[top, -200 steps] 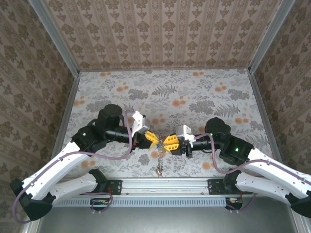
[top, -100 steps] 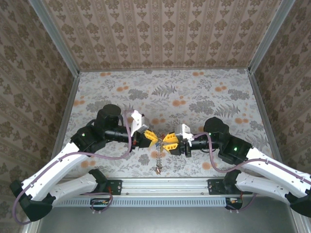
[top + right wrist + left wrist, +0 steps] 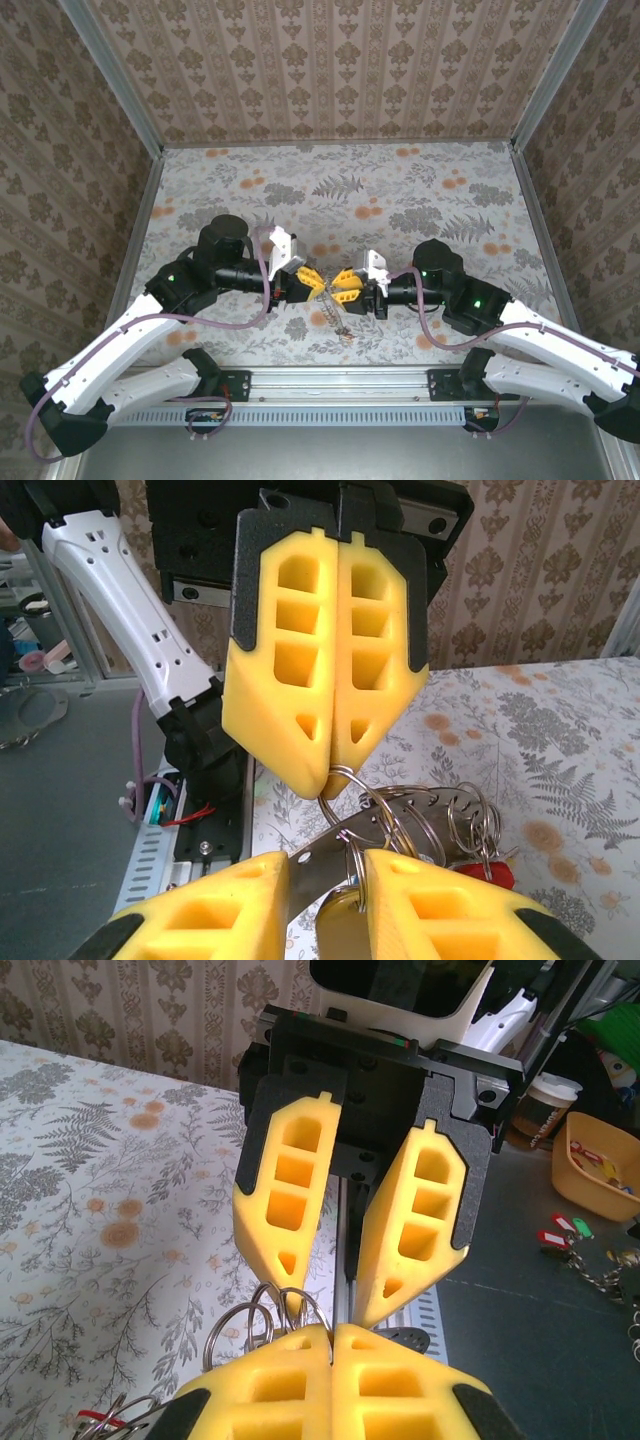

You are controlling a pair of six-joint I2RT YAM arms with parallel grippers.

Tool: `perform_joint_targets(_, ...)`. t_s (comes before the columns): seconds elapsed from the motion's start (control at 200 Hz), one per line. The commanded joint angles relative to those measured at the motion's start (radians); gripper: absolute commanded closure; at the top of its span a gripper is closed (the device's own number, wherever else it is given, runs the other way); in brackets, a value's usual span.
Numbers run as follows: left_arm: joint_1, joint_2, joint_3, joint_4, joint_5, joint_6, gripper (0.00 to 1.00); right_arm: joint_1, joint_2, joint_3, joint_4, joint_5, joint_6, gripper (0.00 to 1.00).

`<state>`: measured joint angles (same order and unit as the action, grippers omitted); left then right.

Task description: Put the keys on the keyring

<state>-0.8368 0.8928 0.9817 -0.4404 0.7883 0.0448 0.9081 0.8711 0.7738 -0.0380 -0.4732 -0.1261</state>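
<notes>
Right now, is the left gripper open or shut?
Shut. The left gripper has its yellow fingers pressed together, pinching a metal ring at the tips.

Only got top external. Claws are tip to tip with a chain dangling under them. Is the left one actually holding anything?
Observer: Yes. In the right wrist view the left claw is shut, with a metal ring pinched at its tips.
Operator: And the other one?
Observer: The right claw has its jaws apart, and a flat metal piece lies between them. Can't tell if it's gripped.
Operator: Any key tags visible?
Observer: One red tag, in the ring bunch beside the right claw.
</notes>
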Motion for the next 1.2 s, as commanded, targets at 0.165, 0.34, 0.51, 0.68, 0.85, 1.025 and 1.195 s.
perform_joint_targets(0.165, 0.0, -0.007, 0.008, 0.051, 0.016, 0.01, 1.0, 0.003, -0.002, 0.036, 0.039, 0.039, 0.025, 0.71)
perform_joint_targets(0.34, 0.0, -0.007, 0.008, 0.05, 0.017, 0.01, 1.0, 0.002, -0.002, 0.036, 0.041, 0.058, 0.033, 0.71)
perform_joint_targets(0.51, -0.002, -0.008, 0.008, 0.051, 0.015, 0.008, 1.0, 0.0, 0.004, 0.033, 0.047, 0.067, 0.042, 0.71)
perform_joint_targets(0.68, -0.002, -0.008, 0.009, 0.05, 0.011, 0.009, 1.0, -0.003, 0.005, 0.033, 0.045, 0.074, 0.045, 0.7)
perform_joint_targets(0.85, -0.002, -0.005, 0.009, 0.05, 0.011, 0.01, 1.0, -0.007, 0.017, 0.035, 0.048, 0.073, 0.049, 0.7)
perform_joint_targets(1.025, -0.002, 0.0, 0.006, 0.054, 0.011, 0.012, 1.0, -0.007, 0.024, 0.031, 0.069, 0.053, 0.046, 0.77)
perform_joint_targets(1.195, -0.001, 0.011, 0.01, 0.045, 0.008, 0.019, 1.0, -0.008, 0.034, 0.036, 0.066, 0.025, 0.03, 1.0)
